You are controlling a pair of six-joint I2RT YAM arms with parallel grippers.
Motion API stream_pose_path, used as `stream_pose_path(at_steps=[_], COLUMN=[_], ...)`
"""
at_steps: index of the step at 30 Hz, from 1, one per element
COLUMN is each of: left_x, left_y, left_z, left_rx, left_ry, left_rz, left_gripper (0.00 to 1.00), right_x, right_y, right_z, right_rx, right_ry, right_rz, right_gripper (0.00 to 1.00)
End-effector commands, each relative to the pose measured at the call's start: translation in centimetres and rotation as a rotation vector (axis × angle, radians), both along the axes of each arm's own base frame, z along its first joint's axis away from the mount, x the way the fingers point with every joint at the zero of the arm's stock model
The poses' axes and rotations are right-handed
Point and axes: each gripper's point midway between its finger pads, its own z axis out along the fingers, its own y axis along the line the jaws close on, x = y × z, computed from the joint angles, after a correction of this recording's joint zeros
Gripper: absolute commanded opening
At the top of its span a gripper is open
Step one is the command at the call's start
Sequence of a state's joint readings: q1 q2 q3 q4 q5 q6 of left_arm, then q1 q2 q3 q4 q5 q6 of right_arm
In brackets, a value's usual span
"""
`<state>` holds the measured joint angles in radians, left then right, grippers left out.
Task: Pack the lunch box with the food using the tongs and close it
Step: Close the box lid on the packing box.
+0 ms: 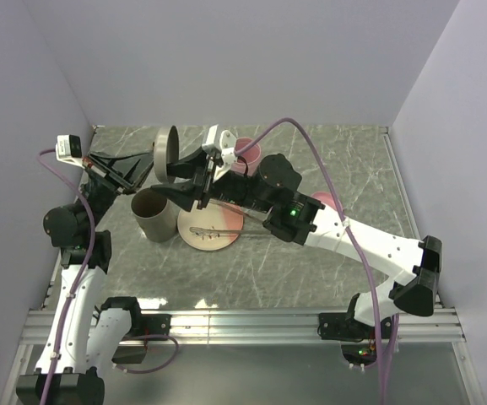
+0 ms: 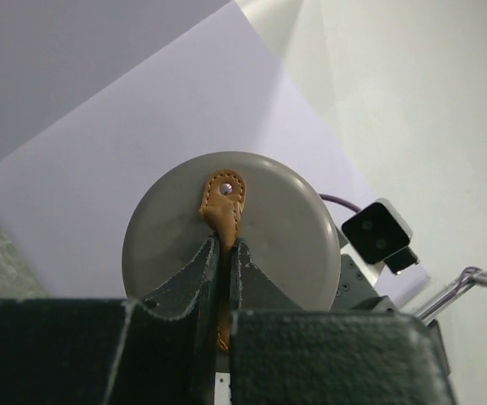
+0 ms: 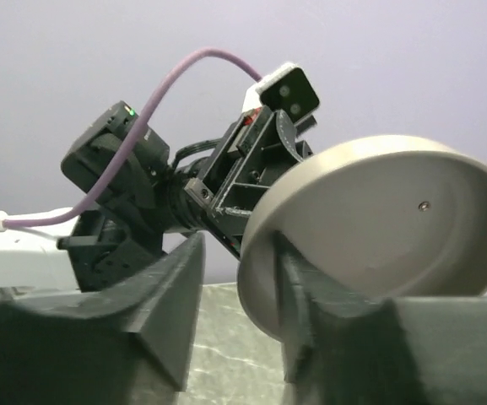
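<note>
The lunch box [image 1: 153, 215] is a grey cylinder standing open at the left of the plate [image 1: 211, 240]. Its round grey lid [image 1: 170, 152] hangs on edge above the table. My left gripper [image 1: 148, 160] is shut on the lid's brown leather tab [image 2: 224, 198], with the lid [image 2: 268, 228] facing its camera. My right gripper [image 3: 239, 253] is open astride the lid's rim [image 3: 264, 253]: one finger sits inside the hollow lid [image 3: 395, 219], the other stands apart from it. The silver tongs [image 1: 226, 229] lie across the plate. No food shows.
Two pink cups stand behind and to the right, one [image 1: 247, 152] near the back and one [image 1: 323, 202] beside my right forearm. Purple-grey walls close in the table at the left, back and right.
</note>
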<state>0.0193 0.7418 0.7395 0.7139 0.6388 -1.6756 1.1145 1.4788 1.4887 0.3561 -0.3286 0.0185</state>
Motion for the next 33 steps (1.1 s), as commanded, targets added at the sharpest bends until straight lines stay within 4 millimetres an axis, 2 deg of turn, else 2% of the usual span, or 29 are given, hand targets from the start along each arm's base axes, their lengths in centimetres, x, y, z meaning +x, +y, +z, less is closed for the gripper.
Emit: stream_pose_path(at_steps=[1, 2, 3, 4, 5, 6, 7, 8, 9, 10, 12, 13, 14, 15, 16, 17, 18, 19, 20, 22, 23, 25, 26, 27, 30, 31, 33], left_x=[-1.7, -1.0, -0.6, -0.5, 0.7, 1.0, 1.6, 2.4, 2.6, 3.8, 4.5, 5.8, 6.0, 6.2, 6.6, 6.9, 7.2, 7.3, 7.8, 8.3, 8.6, 8.9, 9.1, 9.1, 9.5, 9.7, 9.8], left_y=[-0.4, -0.5, -0.5, -0.5, -0.2, 0.2, 0.5, 0.7, 1.3, 2.0, 3.3, 4.4, 5.0, 5.6, 6.1, 6.9, 7.5, 7.8, 8.4, 9.0, 9.2, 9.5, 9.5, 9.6, 9.9, 10.0, 10.3], left_z=[1.0, 0.2, -0.7, -0.3, -2.0, -1.5, -2.2, -4.0, -3.5, -4.3, -5.8, -6.7, -7.4, -8.6, -9.1, -9.6, -10.2, -11.1, -11.9, -13.9, -14.5, -16.0, -16.5, -17.3, -19.1, -19.6, -21.0], left_rx=[0.121, 0.154, 0.231, 0.278, 0.321, 0.429, 0.489, 0.551, 0.675, 0.735, 0.901, 0.959, 1.014, 1.096, 1.14, 1.184, 1.241, 1.272, 1.305, 1.382, 1.401, 1.435, 1.443, 1.451, 1.48, 1.49, 1.51], left_ry=[-0.148, -0.112, -0.13, -0.148, -0.06, -0.137, -0.125, -0.046, -0.117, -0.089, -0.07, -0.033, -0.011, -0.013, -0.003, 0.009, 0.002, 0.021, 0.045, 0.055, 0.063, 0.077, 0.08, 0.089, 0.093, 0.1, 0.124], left_rz=[0.036, 0.038, 0.065, 0.084, 0.096, 0.169, 0.199, 0.205, 0.273, 0.308, 0.361, 0.402, 0.416, 0.42, 0.43, 0.459, 0.474, 0.464, 0.472, 0.443, 0.439, 0.417, 0.412, 0.401, 0.385, 0.381, 0.365], left_gripper=[0.01, 0.01, 0.01, 0.01, 0.01, 0.0, 0.0, 0.0, 0.0, 0.0, 0.0, 0.0, 0.0, 0.0, 0.0, 0.0, 0.0, 0.0, 0.0, 0.0, 0.0, 0.0, 0.0, 0.0, 0.0, 0.0, 0.0], right_x=[-0.3, -0.1, -0.1, 0.5, 0.4, 1.0, 1.3, 1.2, 1.5, 2.3, 3.1, 3.6, 5.0, 5.6, 6.1, 7.2, 7.4, 7.7, 7.7, 8.7, 8.9, 10.1, 10.3, 11.1, 12.1, 12.6, 12.9], right_y=[-1.6, -1.8, -2.6, -3.0, -3.7, -4.2, -4.6, -5.3, -5.7, -6.3, -7.4, -7.9, -8.9, -9.4, -10.2, -11.0, -11.5, -12.1, -13.0, -14.9, -15.7, -18.0, -18.7, -20.3, -22.5, -23.6, -24.5], right_z=[2.5, 2.2, 2.6, 1.7, 2.0, 1.0, 0.8, 0.8, 0.5, -0.7, -1.5, -2.8, -3.6, -4.3, -5.7, -6.5, -7.3, -9.1, -9.3, -12.2, -12.9, -15.8, -16.4, -17.9, -19.4, -19.3, -19.4], right_rx=[0.046, 0.037, 0.044, 0.019, 0.021, -0.014, -0.026, -0.034, -0.053, -0.104, -0.141, -0.192, -0.224, -0.253, -0.311, -0.34, -0.37, -0.422, -0.426, -0.502, -0.522, -0.6, -0.613, -0.647, -0.66, -0.649, -0.645], right_ry=[-0.018, -0.011, -0.008, 0.003, -0.003, -0.01, -0.008, -0.012, -0.011, 0.006, 0.035, 0.07, 0.095, 0.117, 0.151, 0.168, 0.176, 0.191, 0.187, 0.193, 0.198, 0.246, 0.263, 0.304, 0.356, 0.368, 0.37], right_rz=[-0.031, -0.041, -0.059, -0.073, -0.082, -0.112, -0.122, -0.132, -0.15, -0.179, -0.201, -0.214, -0.253, -0.27, -0.29, -0.317, -0.324, -0.334, -0.338, -0.377, -0.387, -0.413, -0.422, -0.447, -0.491, -0.522, -0.538], right_gripper=[0.51, 0.58, 0.61, 0.65, 0.73, 0.75, 0.77, 0.8, 0.82, 0.83, 0.86, 0.87, 0.89, 0.89, 0.9, 0.92, 0.93, 0.94, 0.96, 0.97, 0.98, 0.98, 0.98, 0.98, 0.98, 0.98, 0.98])
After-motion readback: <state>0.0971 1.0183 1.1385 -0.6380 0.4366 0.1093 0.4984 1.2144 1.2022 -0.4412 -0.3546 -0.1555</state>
